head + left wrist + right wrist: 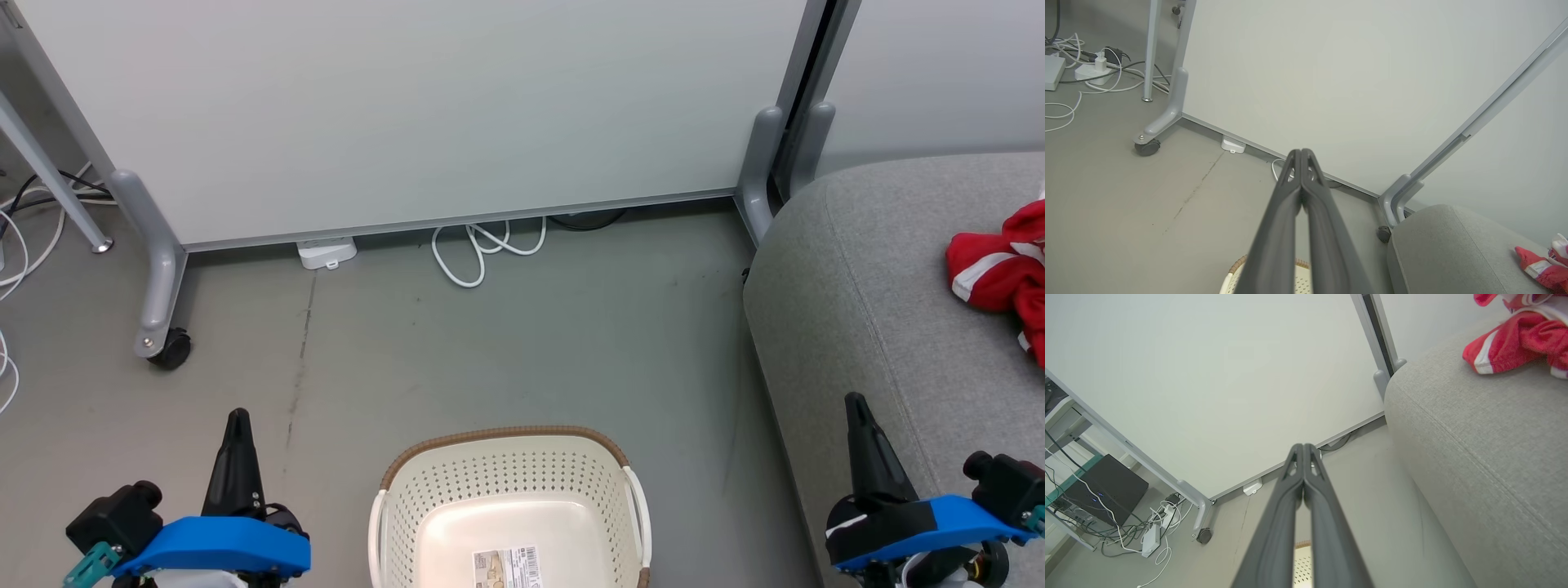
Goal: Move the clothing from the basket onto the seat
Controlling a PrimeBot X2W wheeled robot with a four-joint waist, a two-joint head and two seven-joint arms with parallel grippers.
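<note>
The left jaws are pressed together and pinch nothing; their two dark fingers meet at the tips over bare floor. The right jaws are shut and empty in the same way, fingers tip to tip just beside the seat. Both arms sit low and level, one on each side of the laundry basket, fingers pointing ahead toward the white partition panel. The basket stands on the floor between them and holds just its paper label. The red jersey clothing lies heaped on the seat, well apart from the right jaws. With the clothing still left to lift, this closed, symmetrical pose looks like a resting stance, and the task appears unfinished.
</note>
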